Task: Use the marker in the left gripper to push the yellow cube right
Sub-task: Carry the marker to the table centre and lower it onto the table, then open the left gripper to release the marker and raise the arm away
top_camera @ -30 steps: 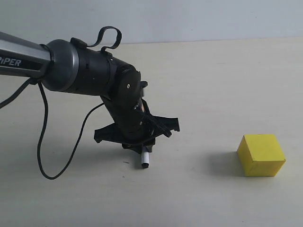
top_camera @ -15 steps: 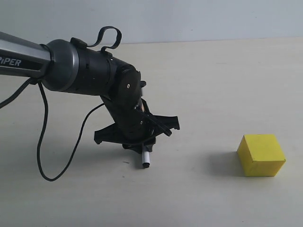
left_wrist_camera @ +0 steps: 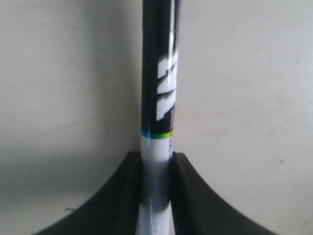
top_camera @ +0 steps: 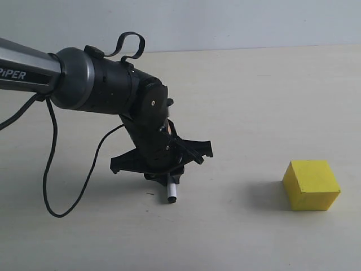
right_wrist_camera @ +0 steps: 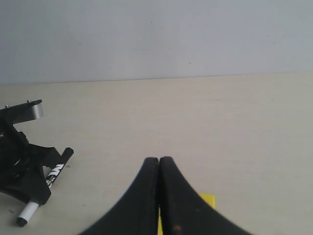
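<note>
One matte sharp-edged yellow cube (top_camera: 311,185) lower right, one slim glossy marker (top_camera: 171,193) pinched in black left gripper (top_camera: 165,176), right gripper (right_wrist_camera: 159,164) fingers pressed together.

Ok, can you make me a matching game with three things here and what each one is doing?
Things:
1. marker
2. yellow cube
3. right gripper

What it is doing:
A. shut, with nothing in it
B. pinched in the left gripper
C. sitting on the table, with nothing touching it

Pairs: 1-B, 2-C, 3-A
</note>
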Available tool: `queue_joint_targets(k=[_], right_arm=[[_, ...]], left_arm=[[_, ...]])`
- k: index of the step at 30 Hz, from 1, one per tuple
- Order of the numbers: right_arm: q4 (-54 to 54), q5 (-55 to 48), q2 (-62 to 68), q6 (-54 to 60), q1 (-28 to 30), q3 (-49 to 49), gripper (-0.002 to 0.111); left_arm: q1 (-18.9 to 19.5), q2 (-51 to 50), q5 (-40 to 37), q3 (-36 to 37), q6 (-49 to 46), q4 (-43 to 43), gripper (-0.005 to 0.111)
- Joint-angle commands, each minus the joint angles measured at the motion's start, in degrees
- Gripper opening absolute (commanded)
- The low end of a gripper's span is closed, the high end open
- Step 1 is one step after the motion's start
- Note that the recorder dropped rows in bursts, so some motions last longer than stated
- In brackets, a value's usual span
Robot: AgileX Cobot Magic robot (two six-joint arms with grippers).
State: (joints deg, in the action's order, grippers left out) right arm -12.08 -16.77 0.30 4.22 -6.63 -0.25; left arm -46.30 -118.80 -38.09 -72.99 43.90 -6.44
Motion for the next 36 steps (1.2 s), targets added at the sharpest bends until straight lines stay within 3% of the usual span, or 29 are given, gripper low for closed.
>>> queue_joint_targets(k=[1,12,20,23,36], right_arm=[[0.07,0.39,-0.3,0.21,-0.07,0.25,0.0],[0.07,0.39,-0.3,0.21,-0.07,0.25,0.0],[0.07,0.39,-0.3,0.21,-0.07,0.25,0.0],[0.07,0.39,-0.3,0.21,-0.07,0.25,0.0],[0.07,0.39,-0.3,0.21,-0.07,0.25,0.0]], left_arm=[[-0.22,0.27,-0.88,-0.3,0.02,-0.08,0.0],[-0.22,0.27,-1.18,-0.3,-0.12,-0.08,0.001],[-0.22,0.27,-1.16,-0.3,-0.42,-0.08,0.036],[-0.22,0.27,-1.04,-0.3,-0.51,-0.08,0.043],[-0.22,0.27,-1.04,-0.3,-0.51,-0.08,0.045]])
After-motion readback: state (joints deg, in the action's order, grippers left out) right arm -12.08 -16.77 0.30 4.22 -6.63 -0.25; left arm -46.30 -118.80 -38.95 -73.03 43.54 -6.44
